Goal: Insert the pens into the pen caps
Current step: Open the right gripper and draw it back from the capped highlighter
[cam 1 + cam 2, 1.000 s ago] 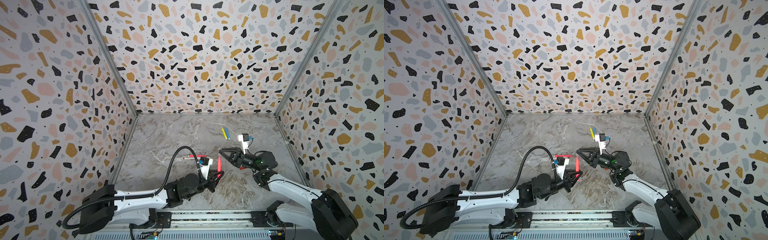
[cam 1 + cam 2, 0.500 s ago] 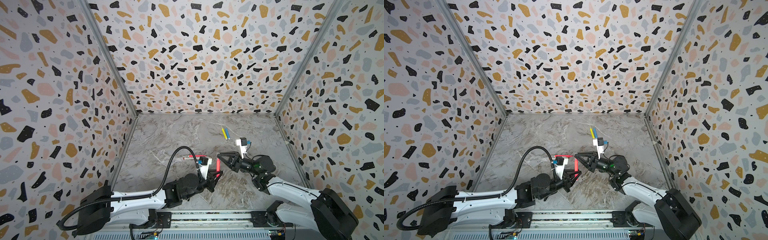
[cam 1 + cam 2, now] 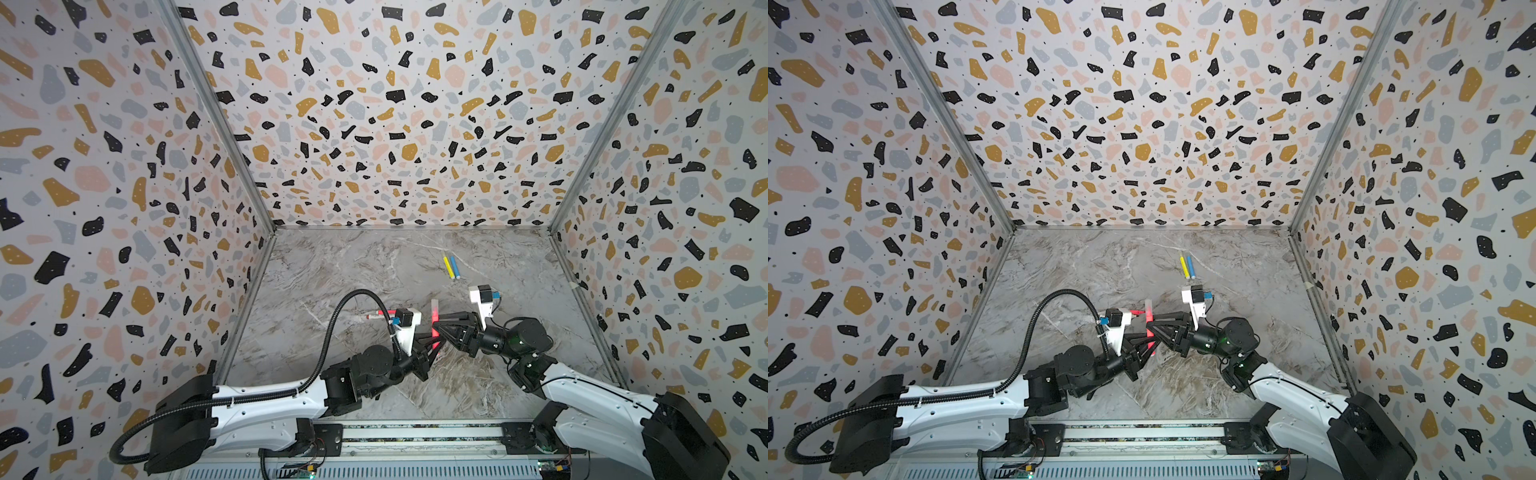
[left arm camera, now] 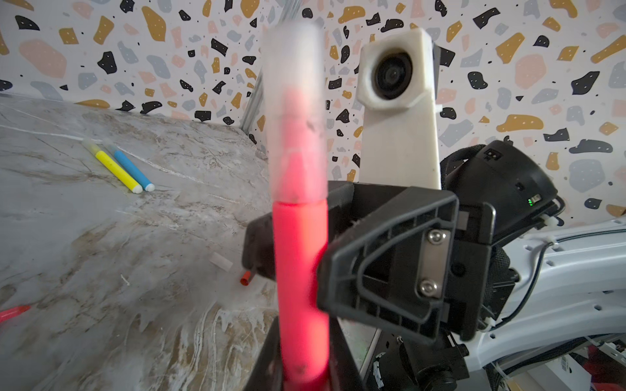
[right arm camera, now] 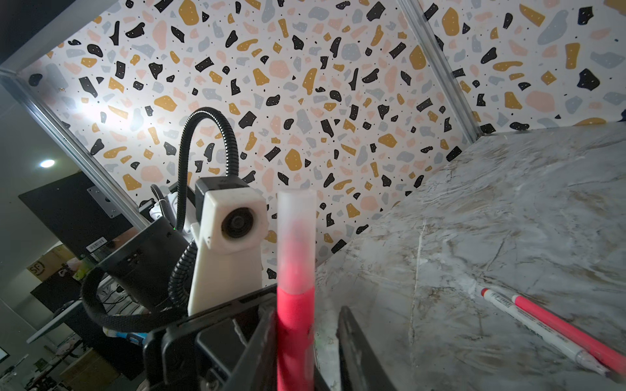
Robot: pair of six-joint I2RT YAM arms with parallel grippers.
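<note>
Lying flat at left, a white pen point(image 3: 371, 316) touching a loose pink pen point(image 3: 384, 311); clamped upright in the left gripper point(image 3: 433, 351), fingers closed, the held pink pen point(image 3: 434, 318), frosted cap point(image 3: 434, 303) over its tip; around its shaft, the right gripper point(image 3: 439, 328), fingers slightly apart; farther back, yellow pen point(image 3: 447, 266) beside blue pen point(image 3: 455, 267).

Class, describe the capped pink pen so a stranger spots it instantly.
On the marble table, find the left pincer near the middle. It holds a pink pen upright; unlike the other pink pen lying flat, this one wears a frosted cap.
</note>
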